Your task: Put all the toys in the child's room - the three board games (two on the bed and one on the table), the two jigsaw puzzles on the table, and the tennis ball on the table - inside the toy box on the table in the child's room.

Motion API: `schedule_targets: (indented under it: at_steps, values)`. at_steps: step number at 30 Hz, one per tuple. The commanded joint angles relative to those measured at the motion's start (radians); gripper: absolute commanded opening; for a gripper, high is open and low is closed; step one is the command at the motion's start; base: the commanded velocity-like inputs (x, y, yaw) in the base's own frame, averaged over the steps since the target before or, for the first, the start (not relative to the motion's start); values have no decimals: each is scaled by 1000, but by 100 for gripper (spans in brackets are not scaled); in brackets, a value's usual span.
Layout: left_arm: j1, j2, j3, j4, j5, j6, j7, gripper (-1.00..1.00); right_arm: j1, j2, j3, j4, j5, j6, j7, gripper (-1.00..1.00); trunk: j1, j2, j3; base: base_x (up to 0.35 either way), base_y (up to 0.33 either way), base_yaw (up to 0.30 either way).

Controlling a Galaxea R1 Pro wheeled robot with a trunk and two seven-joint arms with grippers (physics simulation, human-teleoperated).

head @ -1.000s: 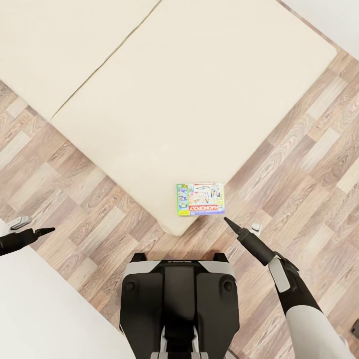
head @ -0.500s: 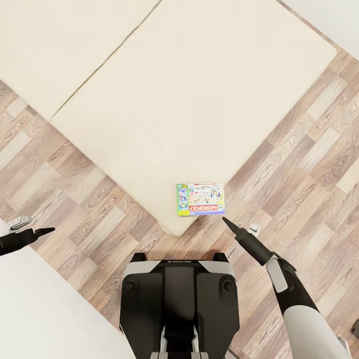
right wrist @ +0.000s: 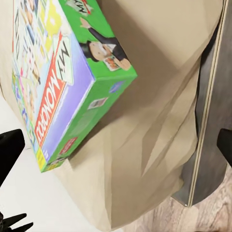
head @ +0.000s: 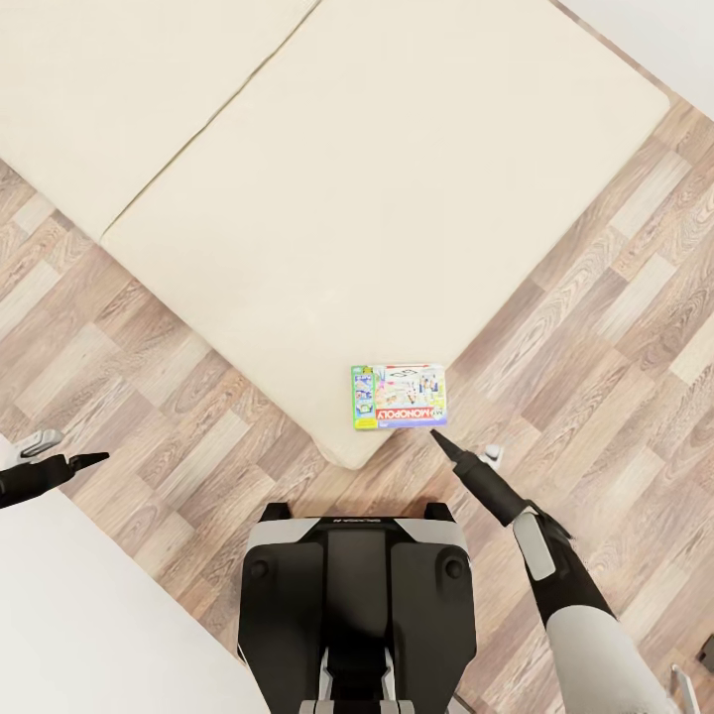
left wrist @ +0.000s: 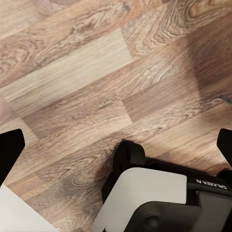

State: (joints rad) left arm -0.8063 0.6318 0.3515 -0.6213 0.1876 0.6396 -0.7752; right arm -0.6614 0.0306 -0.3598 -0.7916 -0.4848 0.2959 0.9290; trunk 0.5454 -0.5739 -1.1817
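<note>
A bedroom in a home, low beige bed [head: 377, 178] with a seam down the mattress, wood-plank floor [head: 615, 327], Monopoly box [head: 398, 396] lying at the bed's corner

You can read "MONOPOLY" in white on a red band on the board game [head: 398, 396] lid; its smaller print stays illegible.

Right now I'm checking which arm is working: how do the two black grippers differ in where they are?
The right gripper reaches forward almost to the white-and-green Monopoly board game on the beige bed's corner; the left gripper sits far off to the side over the wood floor, near no toy. Both hold nothing.
</note>
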Motion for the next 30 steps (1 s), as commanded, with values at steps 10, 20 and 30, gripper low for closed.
schedule_targets:
  at_steps: [10,20,30]
  values:
    - [-1,0,2,0,4,6,-3,100,-13,65,0,-6,10,-3,-146,100,0,-1,-1,0,0,0]
    - [-1,0,1,0,5,6,-4,100,-18,103,1,-7,7,-50,-154,100,0,-1,-1,0,0,0]
    - [-1,0,1,0,5,6,-3,100,-35,104,57,-8,4,-53,-120,100,0,-1,-1,0,0,0]
